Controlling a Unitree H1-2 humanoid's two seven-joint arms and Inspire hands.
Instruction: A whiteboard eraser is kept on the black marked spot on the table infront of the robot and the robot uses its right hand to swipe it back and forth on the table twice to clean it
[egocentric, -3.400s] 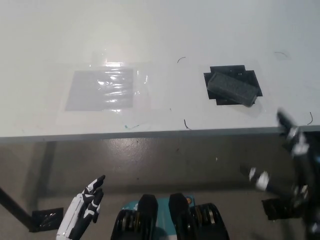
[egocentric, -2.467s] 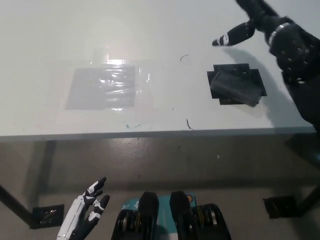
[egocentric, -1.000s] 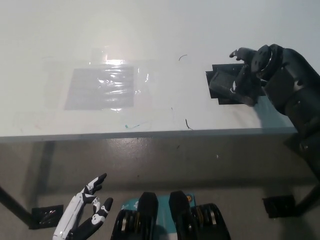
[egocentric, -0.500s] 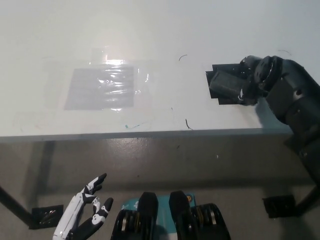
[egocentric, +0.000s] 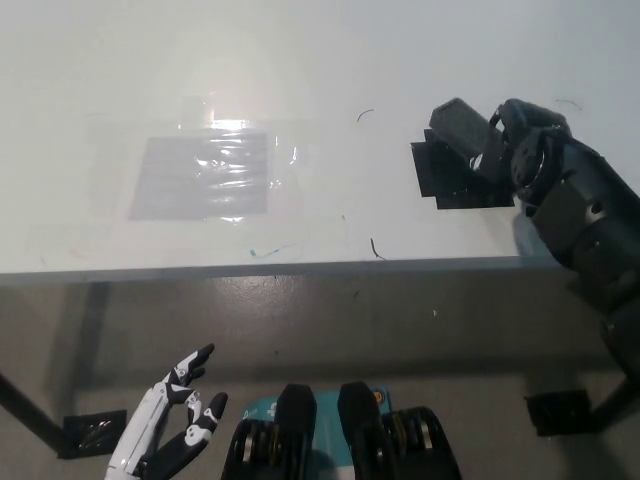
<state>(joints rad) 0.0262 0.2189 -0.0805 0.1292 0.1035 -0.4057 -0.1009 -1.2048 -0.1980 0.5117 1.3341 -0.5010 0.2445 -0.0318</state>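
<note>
Eraser (egocentric: 463, 131): gripped in right robot hand (egocentric: 520, 150), tilted, over far edge of black marked spot (egocentric: 460, 180) on counter (egocentric: 300, 60). Left robot hand (egocentric: 170, 425): resting low, below counter edge, fingers apart, empty. Step advice: set eraser face flat on the counter, keep even pressure, swipe straight.

eraser (egocentric: 462, 128): its right end is hidden under the right hand (egocentric: 525, 150)
black marked spot (egocentric: 450, 180): its right part is covered by the black hand and arm
left hand (egocentric: 168, 432): its wrist is cut off by the bottom edge
desk (egocentric: 300, 60): runs off the top and both sides
</note>
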